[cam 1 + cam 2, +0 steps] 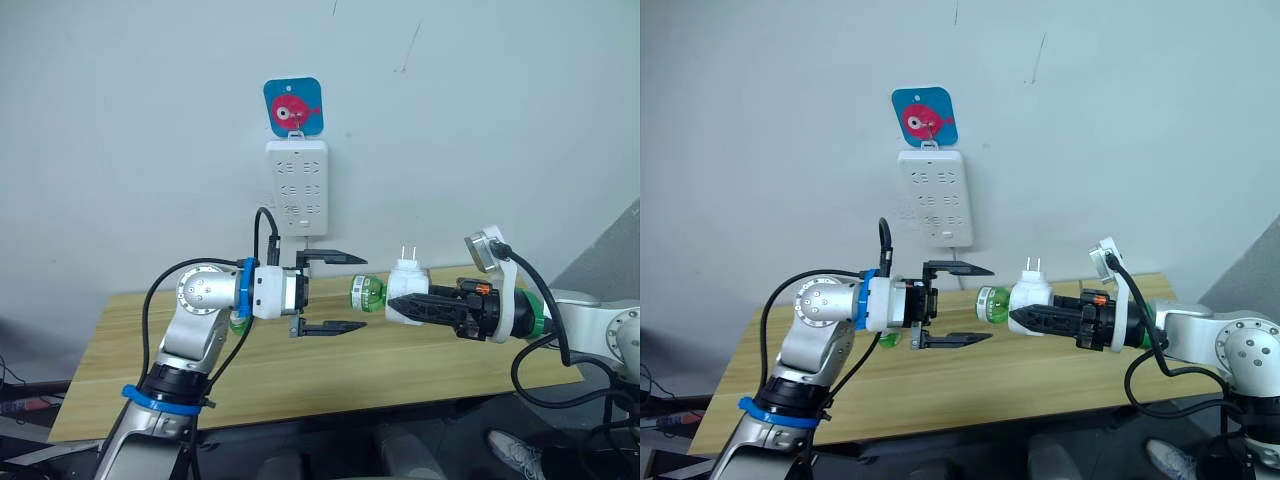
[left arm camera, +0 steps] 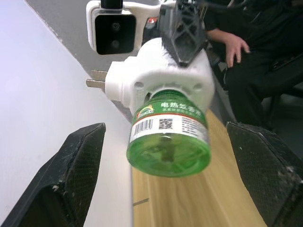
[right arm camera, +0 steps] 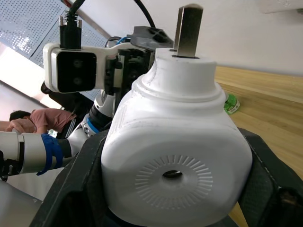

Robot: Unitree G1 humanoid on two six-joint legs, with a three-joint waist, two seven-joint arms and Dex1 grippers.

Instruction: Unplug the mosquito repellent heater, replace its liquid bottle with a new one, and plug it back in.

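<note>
You have one heater (image 1: 406,284), two green bottles (image 1: 366,293) (image 3: 230,104), one power strip (image 1: 296,187), one fish sticker (image 1: 293,105), and two tools (image 1: 328,292) (image 1: 392,304).

The green liquid bottle (image 2: 169,146) screwed into the mosquito repellent heater (image 2: 158,75) carries a label: white Chinese characters on a green band, which seem to read 电热蚊香液, with a small round logo beside them. Below, on a white strip, stand a barcode, a square QR code and a block of print too fine to read. On the wall above the power strip (image 1: 296,187) hangs a blue card (image 1: 293,106) showing a pink fish, with no words
</note>
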